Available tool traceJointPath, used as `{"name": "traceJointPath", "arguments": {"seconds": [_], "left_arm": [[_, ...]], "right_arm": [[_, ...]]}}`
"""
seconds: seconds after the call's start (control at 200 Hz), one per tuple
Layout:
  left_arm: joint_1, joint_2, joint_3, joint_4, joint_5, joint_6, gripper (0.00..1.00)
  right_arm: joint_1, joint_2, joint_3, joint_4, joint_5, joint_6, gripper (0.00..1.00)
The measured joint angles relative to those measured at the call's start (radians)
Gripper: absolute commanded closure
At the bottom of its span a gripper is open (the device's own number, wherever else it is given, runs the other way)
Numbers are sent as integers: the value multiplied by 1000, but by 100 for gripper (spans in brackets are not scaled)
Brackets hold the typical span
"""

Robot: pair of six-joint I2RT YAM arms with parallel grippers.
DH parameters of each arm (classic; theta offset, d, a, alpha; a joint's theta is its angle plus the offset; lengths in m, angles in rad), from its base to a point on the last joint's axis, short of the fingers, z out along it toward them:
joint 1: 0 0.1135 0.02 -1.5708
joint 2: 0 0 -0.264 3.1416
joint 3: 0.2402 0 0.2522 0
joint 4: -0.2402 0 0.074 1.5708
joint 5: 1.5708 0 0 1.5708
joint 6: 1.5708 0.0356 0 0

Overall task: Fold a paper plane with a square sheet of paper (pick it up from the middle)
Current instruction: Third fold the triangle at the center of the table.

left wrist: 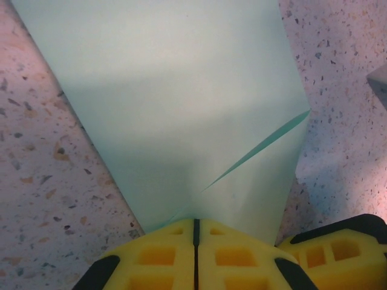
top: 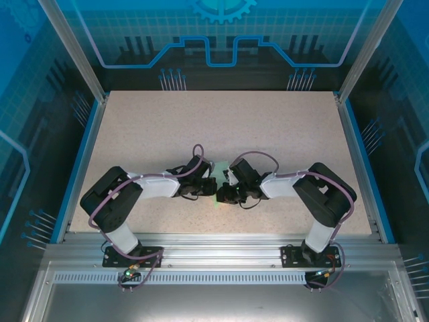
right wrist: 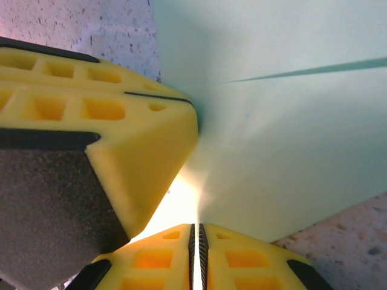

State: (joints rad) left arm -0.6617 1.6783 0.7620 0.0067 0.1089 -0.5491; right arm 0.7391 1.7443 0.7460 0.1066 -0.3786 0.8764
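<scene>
Mint-green square sheet of paper [left wrist: 181, 90], thin and plain, is being pinched along its near edge by the left gripper only. The left gripper [left wrist: 195, 254], with blocky yellow foam fingers, is clamping the sheet between fully closed jaws, and the paper is fanning out ahead of its fingertips. A folded flap [left wrist: 260, 175] is lying over the sheet, its diagonal edge running from just ahead of those fingertips away to their right.

The right gripper [right wrist: 196, 257], of the same yellow foam, is slightly open at the paper, with the sheet's edge running down into the seam between its jaws. It is sitting just beside the left one, the two nearly touching.

The left gripper's pinch is probably serving to hold the limp sheet steady and taut at the root of the fold, so the crease can be set or the next one started. Whether the paper is resting on the speckled stone-look table top [left wrist: 36, 169] or hanging just above it I cannot tell.

From above, the left arm [top: 114, 201] and the right arm [top: 322, 194] are bending elbows-out, with forearms angling inward and wrists meeting between the bases.
</scene>
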Motion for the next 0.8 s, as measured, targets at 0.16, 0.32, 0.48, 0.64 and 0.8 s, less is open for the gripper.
{"name": "traceJointPath", "arguments": {"seconds": [0.16, 0.32, 0.48, 0.64, 0.8], "left_arm": [[1, -3, -2, 0, 0, -2, 92], [1, -3, -2, 0, 0, -2, 92], [2, -4, -2, 0, 0, -3, 92], [3, -4, -3, 0, 0, -3, 92], [4, -4, -3, 0, 0, -2, 92]], "right_arm": [[6, -14, -1, -5, 6, 3, 86], [38, -54, -9, -3, 6, 8, 85], [62, -28, -9, 10, 5, 18, 86], [62, 2, -7, 22, 4, 29, 86], [54, -26, -8, -10, 18, 21, 85]]}}
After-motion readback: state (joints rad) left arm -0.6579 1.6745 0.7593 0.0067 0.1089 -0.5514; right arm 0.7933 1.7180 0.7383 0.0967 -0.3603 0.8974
